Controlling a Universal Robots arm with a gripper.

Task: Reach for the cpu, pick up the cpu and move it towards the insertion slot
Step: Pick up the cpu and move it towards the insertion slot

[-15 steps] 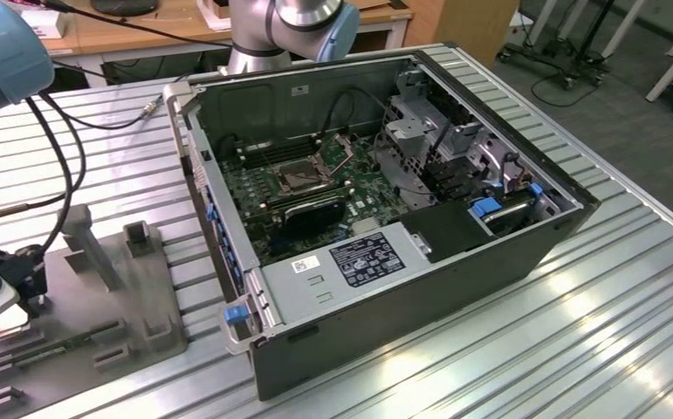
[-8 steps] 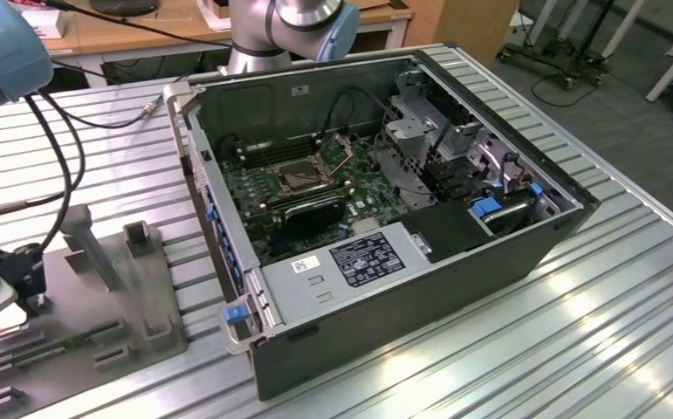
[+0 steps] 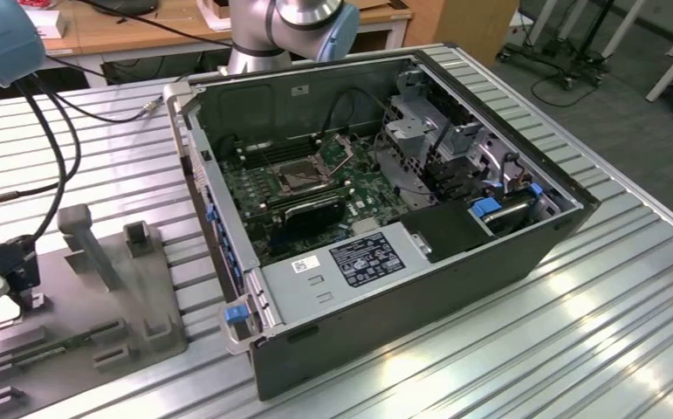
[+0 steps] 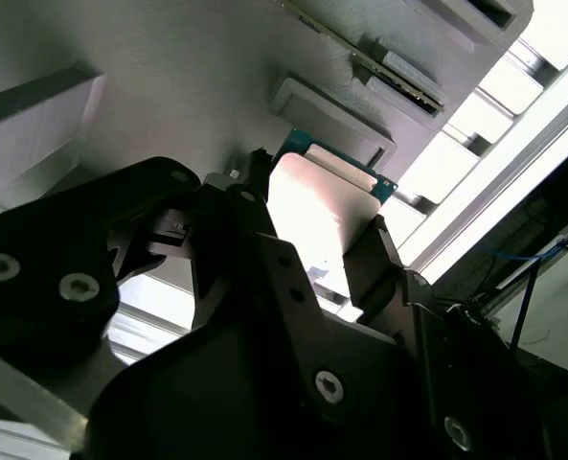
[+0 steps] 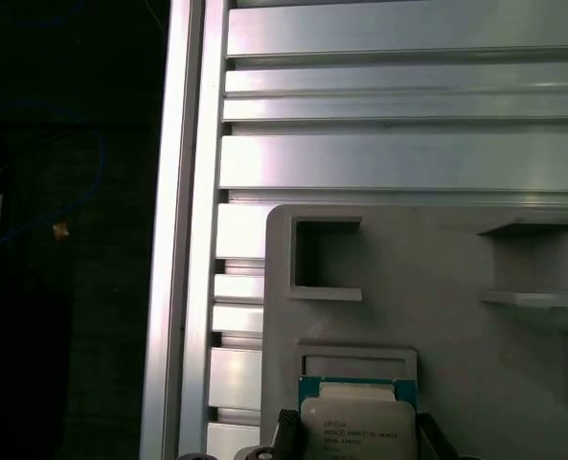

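Observation:
The cpu (image 5: pixel 358 424), a flat silvery square with a teal rim, is held in my gripper just above the grey fixture plate (image 3: pixel 138 288). In the second wrist view the cpu (image 4: pixel 317 206) sits between two black fingers (image 4: pixel 255 225) that press against its opposite edges. My gripper (image 3: pixel 19 284) hangs low over the plate's end at the exterior view's left, shut on the cpu. The insertion slot (image 3: pixel 301 179), a dark square socket in a silver frame, sits on the green motherboard inside the open computer case, well to the right of the gripper.
The open computer case (image 3: pixel 429 288) lies on the slatted aluminium table (image 3: pixel 615 332). The fixture plate carries upright posts (image 3: pixel 85 236) and a long green circuit strip (image 3: pixel 51 349). Black cables (image 3: pixel 57 148) hang from the arm. The table edge (image 5: pixel 183 240) runs close beside the plate.

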